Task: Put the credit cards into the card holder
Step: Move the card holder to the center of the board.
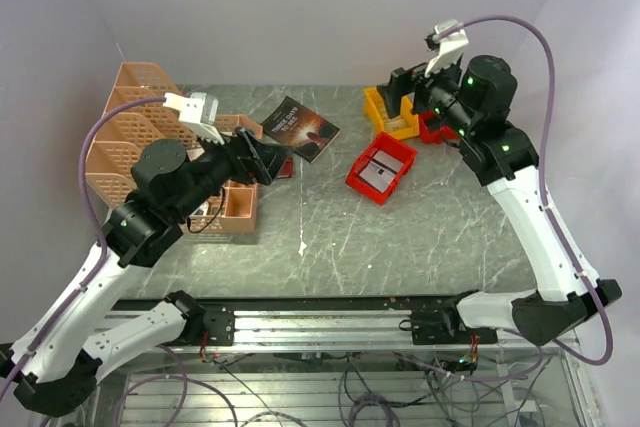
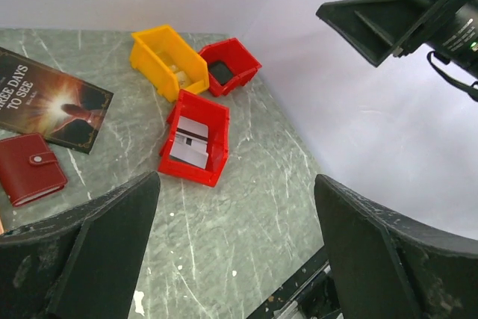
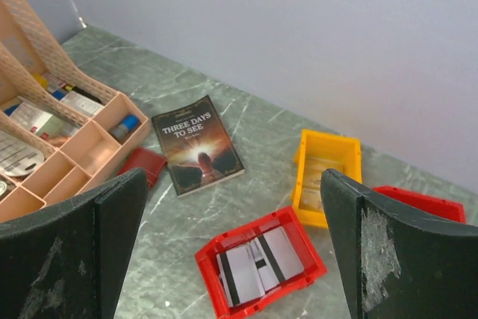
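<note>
Red bin (image 2: 190, 172) in the middle of the left wrist view has the credit cards (image 2: 190, 143) inside. The card holder (image 2: 30, 168) lies shut at the left edge, just beside the book (image 2: 52, 102). Left gripper (image 2: 237, 181) and right gripper (image 3: 233, 177) are both wide and empty. Next, I think: open the holder, then grab a card.
</note>
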